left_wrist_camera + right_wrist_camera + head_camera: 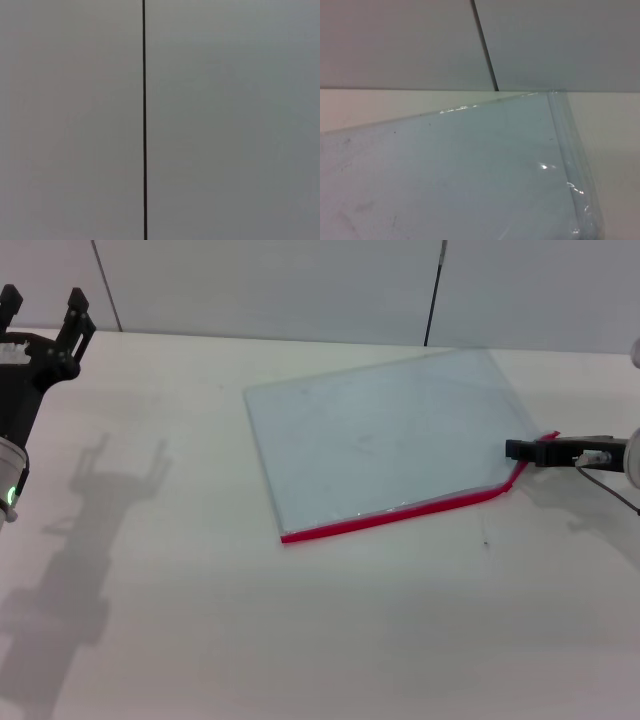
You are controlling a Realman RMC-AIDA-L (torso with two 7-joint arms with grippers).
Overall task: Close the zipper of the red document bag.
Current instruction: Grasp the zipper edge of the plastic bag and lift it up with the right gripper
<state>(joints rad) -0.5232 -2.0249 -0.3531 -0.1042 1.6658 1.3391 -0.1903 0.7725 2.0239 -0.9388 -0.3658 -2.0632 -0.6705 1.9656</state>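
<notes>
Translucent blue-grey plastic lies flat on the pale table [300, 640]: this is the document bag [385, 445], set at a slant near the middle of the surface, a little toward the robot's right. Its zipper [390, 517], a thin bright red strip, runs along the long edge nearest the robot, from the near-left corner across to the right-hand corner, where it bends upward and lifts slightly off the table.

At that raised corner sits the right gripper [530, 451], reaching in low from the right side. Its dark fingertips are still apart, closing on the red end of the zipper. From the right wrist camera I see only the clear sheet of the bag [450, 170] spreading away over the table toward the grey wall panels [560, 45]; no fingers show there.

The left gripper [42, 308] hangs well apart from the bag, raised at the far left edge of the table, pointing upward with its two black fingers [76, 312] standing apart and holding nothing. Its wrist camera faces the plain wall and a single dark seam [144, 120]
</notes>
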